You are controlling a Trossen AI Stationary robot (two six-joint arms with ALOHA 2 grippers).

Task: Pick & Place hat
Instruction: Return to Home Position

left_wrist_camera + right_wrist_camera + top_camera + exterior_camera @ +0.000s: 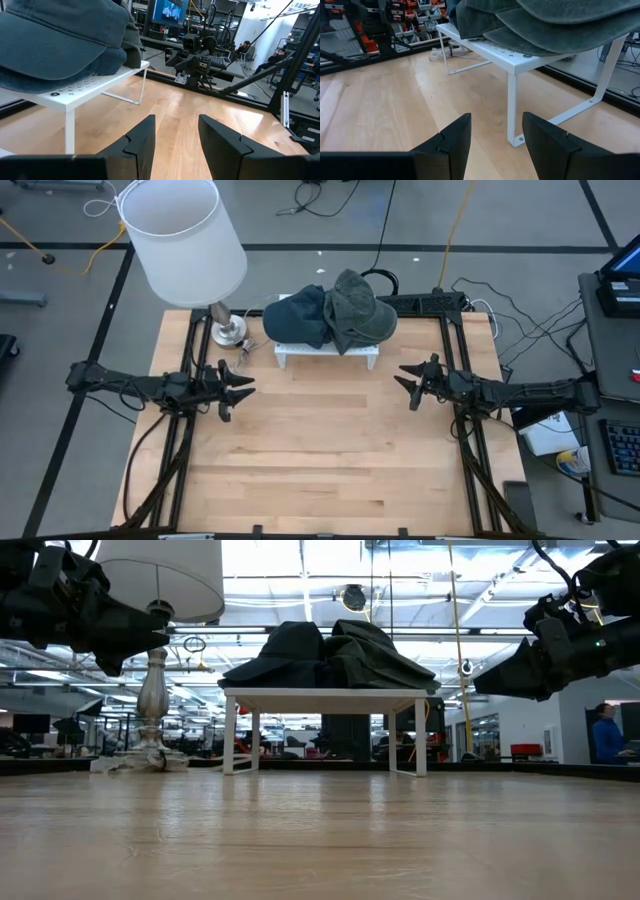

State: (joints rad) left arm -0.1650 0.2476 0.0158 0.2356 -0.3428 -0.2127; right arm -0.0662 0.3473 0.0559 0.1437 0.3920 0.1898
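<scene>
The left arm stretches level from nine o'clock, its left gripper empty, fingers parted, pointing toward three. The right arm mirrors it from three o'clock, right gripper likewise empty and spread, aimed at nine.

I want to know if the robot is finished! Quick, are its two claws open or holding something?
Left gripper: open, holding nothing.
Right gripper: open, holding nothing.
</scene>
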